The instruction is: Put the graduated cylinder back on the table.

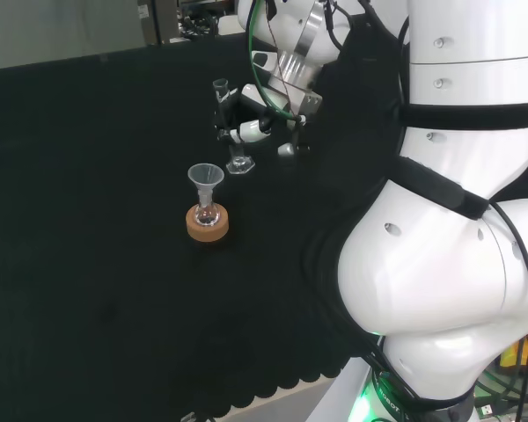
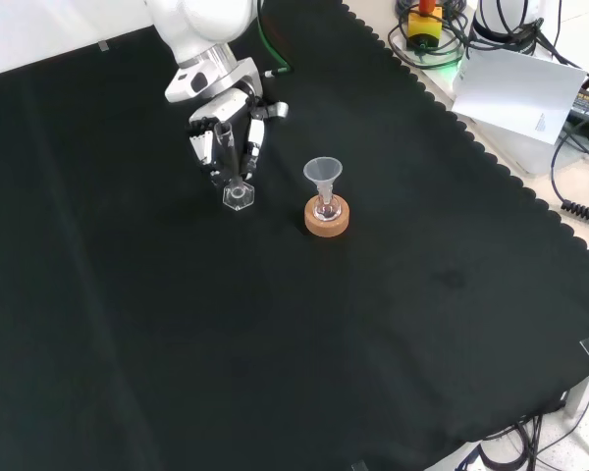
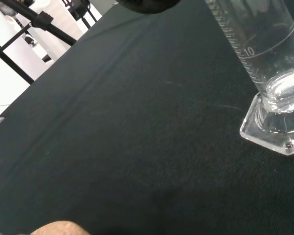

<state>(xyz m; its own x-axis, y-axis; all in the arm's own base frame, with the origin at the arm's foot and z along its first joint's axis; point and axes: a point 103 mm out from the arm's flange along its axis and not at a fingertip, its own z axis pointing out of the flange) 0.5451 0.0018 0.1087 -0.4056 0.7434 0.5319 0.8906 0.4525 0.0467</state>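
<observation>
The clear graduated cylinder [image 1: 230, 132] stands upright, and its hexagonal foot [image 2: 238, 195] rests on or just above the black cloth. The black and white hand [image 1: 251, 130] comes in from the arm side, its fingers [image 2: 254, 143] curled round the cylinder's tube on both sides. In the wrist view the cylinder [image 3: 264, 58] is close, with scale marks on its wall and its foot [image 3: 277, 134] against the cloth.
A small round flask with a clear funnel [image 1: 205, 176] in its neck sits on a cork ring [image 1: 207, 226], just in front of the cylinder in the head view. In the front view the funnel [image 2: 323, 170] and the cork ring [image 2: 327, 220] stand right of the cylinder. Black cloth [image 2: 275, 343] lies all around.
</observation>
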